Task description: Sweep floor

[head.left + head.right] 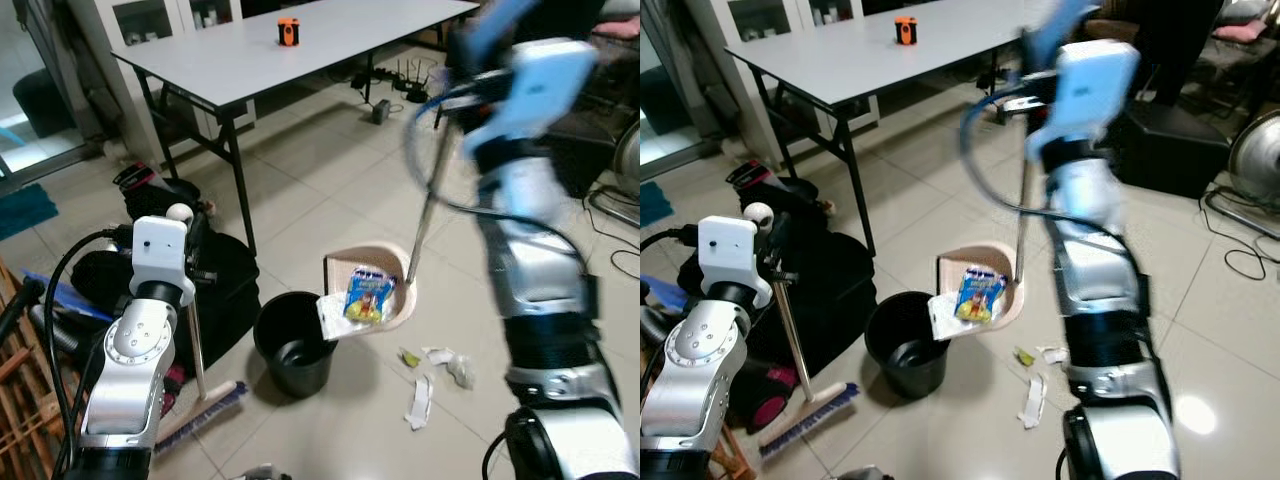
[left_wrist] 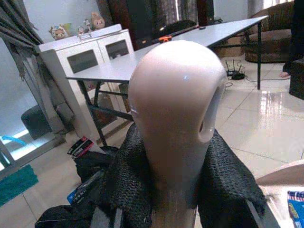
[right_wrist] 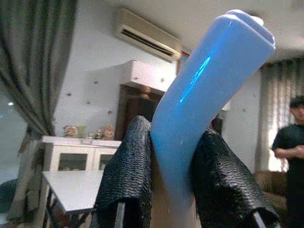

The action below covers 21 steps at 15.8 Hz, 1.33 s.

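The right hand [image 3: 168,175] is squeezing the blue handle [image 3: 209,85] of the dustpan [image 1: 385,290], which is sitting in the middle of the frame beside the black bin [image 1: 293,340]. The left hand [image 2: 173,190] is gripping the pale knob of the broom [image 1: 805,405], at the lower left. Paper scraps [image 1: 430,375] are lying on the floor [image 1: 330,190] at the lower right.

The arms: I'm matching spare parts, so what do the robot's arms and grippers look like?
Both arms are jointed silver metal with black bands. The left arm ends in a white boxy wrist module, with black cables looping beside it. The right arm has a similar pale module and a black cable. Each gripper's fingers have black, woven-textured pads.
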Motion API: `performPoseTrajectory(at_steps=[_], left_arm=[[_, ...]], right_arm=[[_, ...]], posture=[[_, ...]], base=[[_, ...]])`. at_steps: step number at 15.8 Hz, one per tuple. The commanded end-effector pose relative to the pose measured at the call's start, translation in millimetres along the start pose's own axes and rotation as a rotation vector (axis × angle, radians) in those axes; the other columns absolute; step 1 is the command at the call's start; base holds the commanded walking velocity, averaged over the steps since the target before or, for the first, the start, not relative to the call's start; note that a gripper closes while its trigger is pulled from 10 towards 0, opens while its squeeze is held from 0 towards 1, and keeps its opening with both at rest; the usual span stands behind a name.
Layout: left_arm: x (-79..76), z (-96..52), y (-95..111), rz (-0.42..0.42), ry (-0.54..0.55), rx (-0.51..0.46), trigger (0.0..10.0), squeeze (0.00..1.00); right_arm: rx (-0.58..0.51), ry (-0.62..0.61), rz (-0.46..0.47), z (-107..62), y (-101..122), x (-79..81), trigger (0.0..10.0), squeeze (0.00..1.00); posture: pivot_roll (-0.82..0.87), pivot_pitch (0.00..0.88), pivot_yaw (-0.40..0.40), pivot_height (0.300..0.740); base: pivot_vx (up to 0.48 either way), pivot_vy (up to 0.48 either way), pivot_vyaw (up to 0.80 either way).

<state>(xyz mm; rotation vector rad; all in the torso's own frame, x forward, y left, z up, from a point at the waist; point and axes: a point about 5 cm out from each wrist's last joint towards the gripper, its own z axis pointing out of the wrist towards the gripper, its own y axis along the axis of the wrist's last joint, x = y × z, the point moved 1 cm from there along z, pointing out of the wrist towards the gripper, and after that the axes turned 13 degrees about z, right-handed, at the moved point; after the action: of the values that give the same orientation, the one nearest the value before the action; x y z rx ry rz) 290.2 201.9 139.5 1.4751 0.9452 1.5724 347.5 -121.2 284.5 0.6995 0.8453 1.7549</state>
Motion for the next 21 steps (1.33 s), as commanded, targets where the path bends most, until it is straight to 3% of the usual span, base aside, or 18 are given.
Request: performPoseTrajectory(at_steps=[1,8,9,10,14,16,17,21], left_arm=[[7.2,-0.1,10.5,0.025,0.030,-0.044,10.0,0.00],[10.3,-3.2,10.5,0.037,0.035,-0.039,10.0,0.00],[10.5,-2.8,11.1,0.037,0.037,-0.040,10.0,0.00],[10.5,-2.8,12.3,0.038,0.037,-0.042,10.0,0.00],[12.9,-4.6,11.8,0.045,0.042,-0.038,10.0,0.00],[12.9,-5.0,11.3,0.046,0.042,-0.035,10.0,0.00],[12.0,-4.6,11.8,0.046,0.041,-0.035,10.0,0.00],[10.5,-3.5,12.8,0.044,0.035,-0.038,10.0,0.00]], right_arm=[[-0.078,0.044,-0.009,8.7,13.3,9.3,10.0,0.00],[-0.091,0.232,-0.016,6.7,-11.3,60.8,10.0,0.00],[-0.100,0.277,-0.002,5.7,-14.8,74.8,10.0,0.00],[-0.104,0.368,0.030,2.0,-21.9,101.8,10.0,0.00],[-0.105,0.559,0.044,-14.0,-29.9,142.9,10.0,0.00],[-0.109,0.625,0.014,-19.7,-32.6,153.2,10.0,0.00],[-0.117,0.680,-0.045,-23.6,-35.8,158.9,10.0,0.00],[-0.118,0.727,-0.156,-25.2,-41.3,158.2,10.0,0.00]], posture=[[0.06,0.000,0.020,0.740],[0.07,0.000,0.017,0.740],[0.08,0.000,0.016,0.740],[0.08,0.000,0.015,0.740],[0.09,0.000,0.010,0.740],[0.09,0.000,0.012,0.740],[0.09,0.000,0.013,0.740],[0.08,0.000,0.016,0.740]], base=[[0.000,0.000,0.00],[0.000,0.000,0.00],[0.000,0.000,0.00],[0.000,0.000,0.00],[0.000,0.000,0.00],[0.000,0.000,0.00],[0.000,0.000,0.00],[0.000,0.000,0.00]])
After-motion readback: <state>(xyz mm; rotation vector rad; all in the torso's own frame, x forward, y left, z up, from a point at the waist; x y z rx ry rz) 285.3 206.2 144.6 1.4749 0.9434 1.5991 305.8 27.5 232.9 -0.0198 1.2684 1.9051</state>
